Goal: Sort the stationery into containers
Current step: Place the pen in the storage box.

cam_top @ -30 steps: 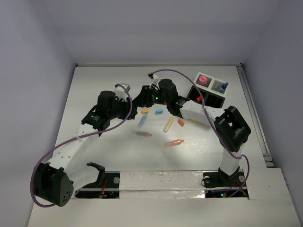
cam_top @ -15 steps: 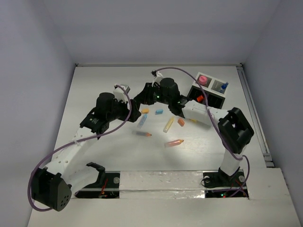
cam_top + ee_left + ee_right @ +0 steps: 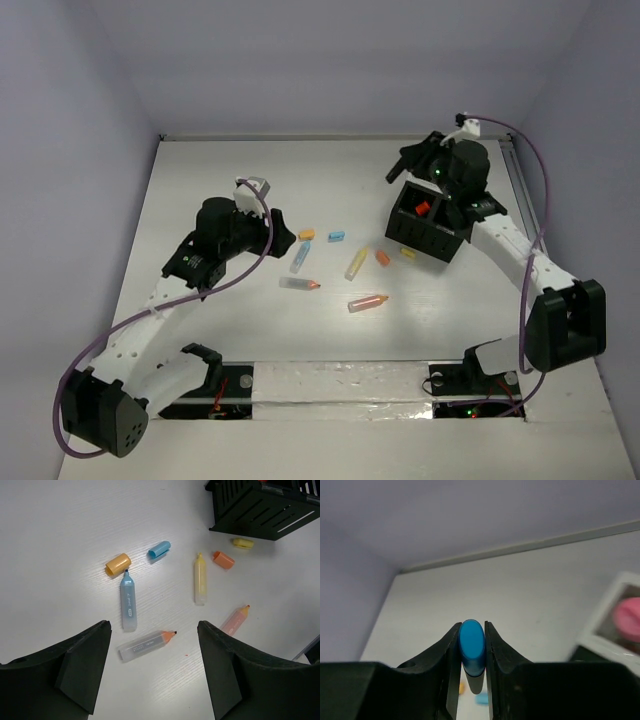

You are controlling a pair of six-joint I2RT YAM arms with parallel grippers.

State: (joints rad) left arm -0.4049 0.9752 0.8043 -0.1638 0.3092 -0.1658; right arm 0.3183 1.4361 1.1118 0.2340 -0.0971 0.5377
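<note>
When the moment before is set beside this one, the big change is the right arm point(image 3: 505, 245). It was well above the middle of the white bench point(image 3: 200, 180), up against the left gripper. Now it has swung to the far right and hangs over the black box with square holes and a white edge point(image 3: 425, 235). The box is where it was. The left arm point(image 3: 150, 310) has hardly moved.

The right fingers point(image 3: 451, 650) are pinching a blue stick with a round end point(image 3: 472, 642). It stands right between them, touching both. A pink round piece point(image 3: 627, 617) lies in the box, off to the right of them.

The left fingers point(image 3: 85, 665) are spread wide and hold nothing. Between and just past their tips lies a clear pen with an orange tip point(image 3: 147, 644). Beyond it lie a light-blue pen point(image 3: 128, 602), a yellow pen point(image 3: 200, 578) and an orange cap point(image 3: 118, 564), all apart from the fingers.
</note>
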